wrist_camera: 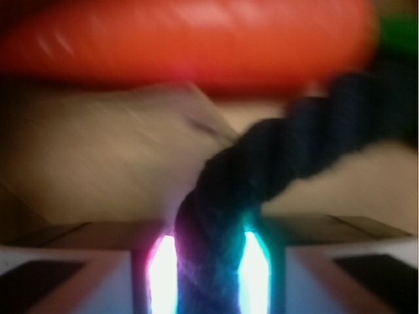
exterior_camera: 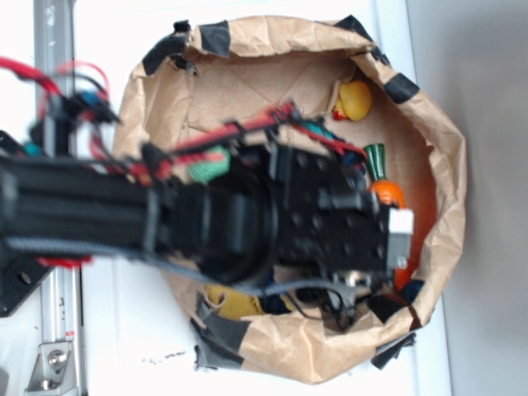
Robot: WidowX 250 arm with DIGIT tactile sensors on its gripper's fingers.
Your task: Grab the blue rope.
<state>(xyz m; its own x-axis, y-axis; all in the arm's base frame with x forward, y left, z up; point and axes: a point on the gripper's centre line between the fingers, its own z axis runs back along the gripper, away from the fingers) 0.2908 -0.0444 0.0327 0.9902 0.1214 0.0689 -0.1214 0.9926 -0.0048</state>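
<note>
Wrist view: rope (wrist_camera: 262,170) runs straight up between the two glowing pads (wrist_camera: 163,275) of the claw (wrist_camera: 208,275), which is clamped on it. Rope then bends right and away over brown paper. Beyond it, touching or just behind, lies the carrot (wrist_camera: 190,42). Exterior view: claw (exterior_camera: 363,285) low inside the paper bag (exterior_camera: 437,124) on the white desk (exterior_camera: 124,346); rope hidden by arm. Carrot (exterior_camera: 388,191) just beside claw, yellow duck (exterior_camera: 356,101) farther.

Robotics lab bench, white tabletop (exterior_camera: 124,330), bolted aluminium rail (exterior_camera: 56,330), black robot arm with red wiring (exterior_camera: 165,214), taped brown paper bin (exterior_camera: 330,355) of toys
</note>
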